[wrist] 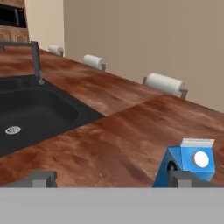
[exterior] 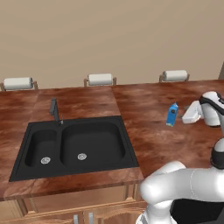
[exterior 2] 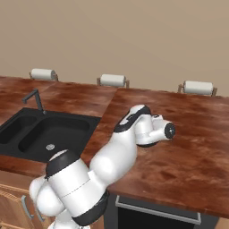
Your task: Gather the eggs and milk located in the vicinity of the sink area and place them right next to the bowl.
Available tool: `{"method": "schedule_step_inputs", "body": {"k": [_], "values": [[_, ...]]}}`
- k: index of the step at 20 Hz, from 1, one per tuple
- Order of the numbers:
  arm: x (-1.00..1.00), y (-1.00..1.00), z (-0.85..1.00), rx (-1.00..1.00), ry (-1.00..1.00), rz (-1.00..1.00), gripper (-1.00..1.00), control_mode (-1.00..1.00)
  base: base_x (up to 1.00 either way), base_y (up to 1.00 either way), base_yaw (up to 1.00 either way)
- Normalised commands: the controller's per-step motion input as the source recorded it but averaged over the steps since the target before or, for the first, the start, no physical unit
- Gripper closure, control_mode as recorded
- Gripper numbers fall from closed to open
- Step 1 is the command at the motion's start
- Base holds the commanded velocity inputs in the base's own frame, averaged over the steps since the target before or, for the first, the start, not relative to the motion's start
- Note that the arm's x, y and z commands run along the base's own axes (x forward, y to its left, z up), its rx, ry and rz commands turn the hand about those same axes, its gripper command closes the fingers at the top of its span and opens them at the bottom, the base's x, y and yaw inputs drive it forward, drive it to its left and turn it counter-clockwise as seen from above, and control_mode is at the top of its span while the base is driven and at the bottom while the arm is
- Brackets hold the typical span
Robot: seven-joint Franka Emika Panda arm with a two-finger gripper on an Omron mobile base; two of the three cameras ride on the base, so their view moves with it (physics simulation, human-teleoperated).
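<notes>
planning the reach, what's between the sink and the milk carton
Only bare wooden counter lies between the sink and the milk carton, seen in the left base view.

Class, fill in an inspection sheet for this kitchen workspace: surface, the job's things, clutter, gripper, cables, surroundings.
Surface: brown wooden counter with a black double-basin sink and dark faucet.
Job's things: blue milk carton upright on the counter, right of the sink; egg and bowl not seen.
Clutter: nothing seen.
Gripper: gripper open, low beside the carton, holding nothing.
Cables: nothing seen.
Surroundings: three paper towel rolls along the counter's back edge; plain beige wall; cabinet fronts below.
</notes>
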Motion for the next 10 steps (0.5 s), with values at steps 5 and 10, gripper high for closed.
{"method": "schedule_step_inputs", "body": {"k": [5, 10], "values": [[0.33, -0.23, 0.00, 0.00, 0.06, -0.01, -1.00, -1.00, 0.00, 0.00, 0.00], [0.35, -0.12, 0.00, 0.00, 0.00, 0.00, -1.00, -1.00, 0.00, 0.00, 0.00]]}}
